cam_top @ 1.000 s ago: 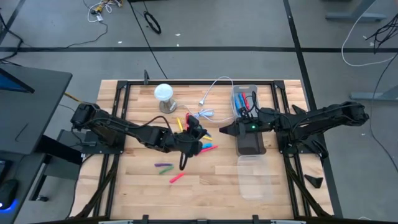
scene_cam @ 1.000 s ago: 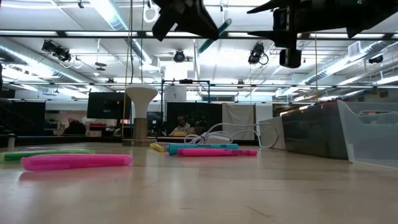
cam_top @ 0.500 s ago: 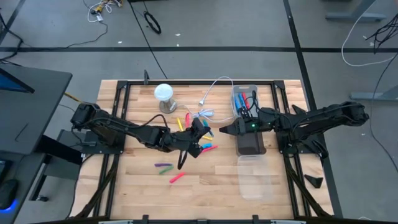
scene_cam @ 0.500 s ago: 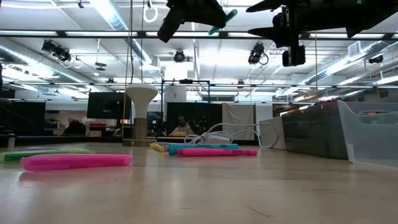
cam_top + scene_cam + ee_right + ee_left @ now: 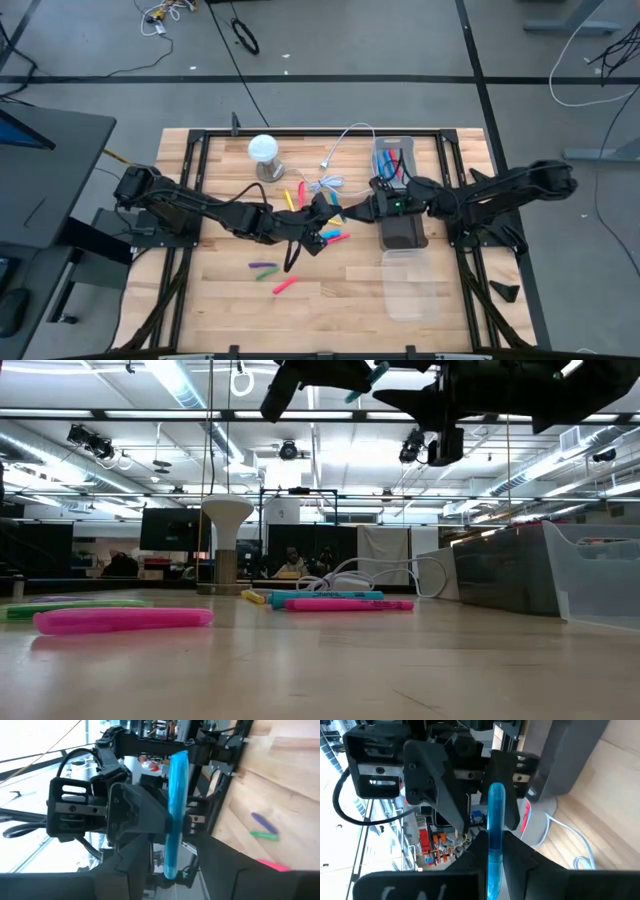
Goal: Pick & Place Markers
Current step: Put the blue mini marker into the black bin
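Left tool (image 5: 328, 207) is clamped on a blue marker (image 5: 333, 213), lifted above mid-table, nose to nose with the right tool (image 5: 358, 214). Right tool's fingers stand apart on either side of the marker, not pinching it that I can see.

High view: loose markers on the wooden table (image 5: 340, 290): a small cluster under the tools (pink, yellow and red visible, count unclear), green and purple pair (image 5: 263, 269) nearer the front, one pink (image 5: 285, 285) beside them. Clear bin (image 5: 392, 160) at the back right holds several red and blue markers; a dark box (image 5: 404, 232) sits in front of it, then a second clear bin (image 5: 408, 282). White lamp-like stand (image 5: 264, 153) and white cable (image 5: 338, 150) at the back. Front-left and front-centre boards are open for moving.

Low view: both tools are up near the top edge, well off the surface. Marker tip (image 5: 364, 380) pokes out between them. At least five markers visible lying flat.

Left wrist view: blue marker (image 5: 495, 840) pinched between its own fingers, right tool straight ahead, open around it.

Right wrist view: marker (image 5: 176, 810) upright between the open fingers.
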